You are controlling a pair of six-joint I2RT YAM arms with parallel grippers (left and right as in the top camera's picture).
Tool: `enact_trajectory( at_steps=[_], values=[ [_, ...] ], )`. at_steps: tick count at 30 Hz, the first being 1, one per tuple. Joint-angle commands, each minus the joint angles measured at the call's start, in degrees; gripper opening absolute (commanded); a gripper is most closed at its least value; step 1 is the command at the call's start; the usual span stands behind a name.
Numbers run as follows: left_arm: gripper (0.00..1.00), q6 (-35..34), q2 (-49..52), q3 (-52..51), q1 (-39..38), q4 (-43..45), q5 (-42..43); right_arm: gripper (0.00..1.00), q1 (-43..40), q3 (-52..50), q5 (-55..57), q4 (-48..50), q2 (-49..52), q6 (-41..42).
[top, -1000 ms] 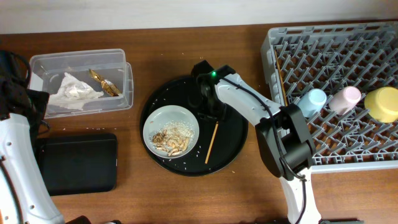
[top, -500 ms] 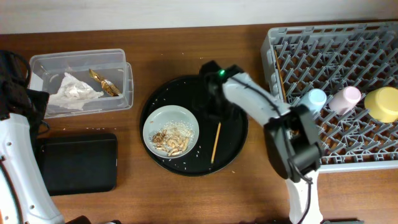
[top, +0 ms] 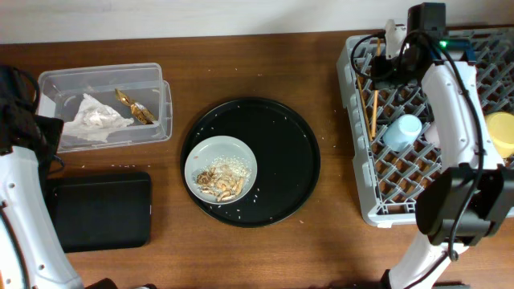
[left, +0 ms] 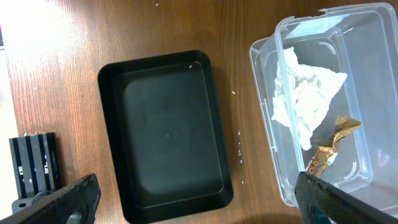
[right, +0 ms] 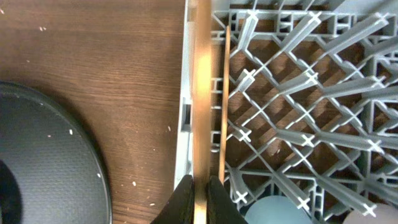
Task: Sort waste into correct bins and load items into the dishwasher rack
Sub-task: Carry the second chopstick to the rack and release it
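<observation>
My right gripper (right: 200, 199) is shut on a wooden chopstick (right: 200, 93), held over the left edge of the grey dishwasher rack (top: 361, 160); in the overhead view this gripper (top: 382, 68) is at the rack's far left corner. A second chopstick (top: 373, 112) lies in the rack, next to the held one in the right wrist view (right: 224, 106). The light-blue cup (top: 401, 131) and yellow bowl (top: 502, 132) sit in the rack; my arm hides the pink cup. The plate (top: 221, 168) holds rice and brown scraps. My left gripper (left: 199, 211) is open above the shallow black tray (left: 165, 130).
The clear box (top: 104, 104) at the far left holds the white napkin (top: 96, 116) and gold wrapper (top: 135, 107). The plate sits on a large round black tray (top: 289, 160) with loose rice grains. The shallow black tray (top: 100, 210) lies at the front left.
My right arm has swung from the round tray to the rack's far left corner. The chopstick that lay on the round tray is gone from it; one now lies in the rack.
</observation>
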Motion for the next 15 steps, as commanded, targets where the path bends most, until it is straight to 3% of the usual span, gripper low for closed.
enact_trajectory(
  at_steps=[1,2,3,8,10,13,14,15],
  values=[
    [0.99,-0.5,-0.4,0.2,0.2,-0.1,-0.4,0.31,-0.3,0.0,0.7,0.2,2.6,-0.2],
    [0.99,-0.5,-0.4,0.2,0.2,-0.1,-0.4,0.49,-0.3,0.0,0.7,0.0,2.6,1.1],
    [0.99,-0.5,-0.4,0.2,0.2,-0.1,-0.4,0.56,-0.3,0.0,0.7,-0.3,2.6,2.9],
    [0.99,-0.5,-0.4,0.2,0.2,-0.1,-0.4,0.57,0.2,0.0,-23.1,-7.1,1.5,5.9],
    [0.99,-0.5,-0.4,0.2,0.2,-0.1,-0.4,0.56,4.1,0.0,-27.7,-10.2,1.5,5.8],
    [0.99,-0.5,-0.4,0.2,0.2,-0.1,-0.4,0.59,17.7,0.0,-27.3,-13.1,1.5,5.2],
    [0.99,-0.5,-0.4,0.2,0.2,-0.1,-0.4,0.66,22.2,0.0,-24.4,-12.7,1.5,5.2],
    [0.99,-0.5,-0.4,0.2,0.2,-0.1,-0.4,0.92,26.0,0.0,-19.3,-12.1,1.6,5.2]
  ],
)
